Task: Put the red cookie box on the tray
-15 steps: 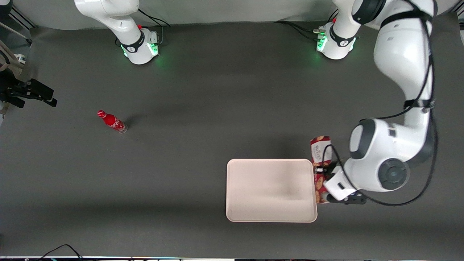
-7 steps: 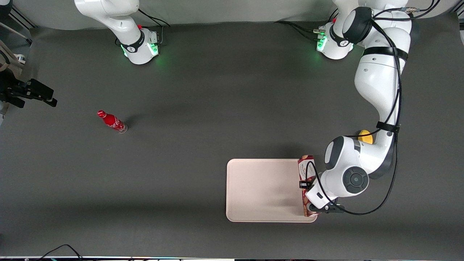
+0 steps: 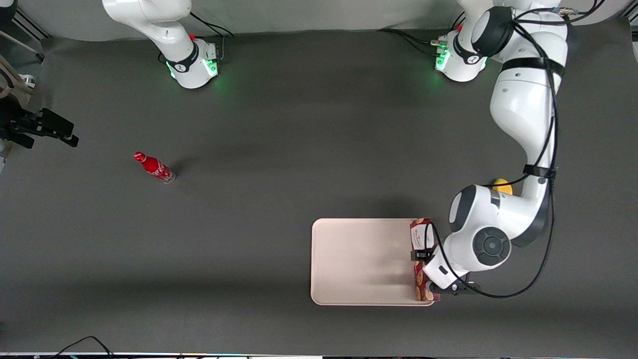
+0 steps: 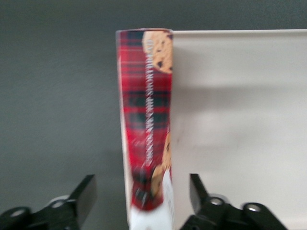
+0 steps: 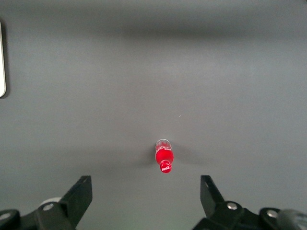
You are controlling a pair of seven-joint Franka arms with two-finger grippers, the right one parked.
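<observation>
gripper (image 3: pixel 423 269) over tray's working-arm edge, fingers (image 4: pixel 86 194) spread wide, clear of box sides, holding nothing | red cookie box (image 3: pixel 421 259) lies along that rim of tray (image 3: pixel 364 262) | yellow obj (image 3: pixel 502 185) farther back | red bottle (image 3: pixel 154 167) twd parked arm's end

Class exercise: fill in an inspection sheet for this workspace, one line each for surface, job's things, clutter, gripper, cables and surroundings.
Surface: dark grey table.
Job's things: red cookie box lies along the edge of the tray at the working arm's end; the wrist view shows it on the rim line.
Clutter: small red bottle toward the parked arm's end; yellow object partly hidden by the arm.
Gripper: left gripper open, fingers either side of the box, apart from it.
Cables: black cable loops off the wrist.
Surroundings: two white arm bases with green lights along the table's far edge.
</observation>
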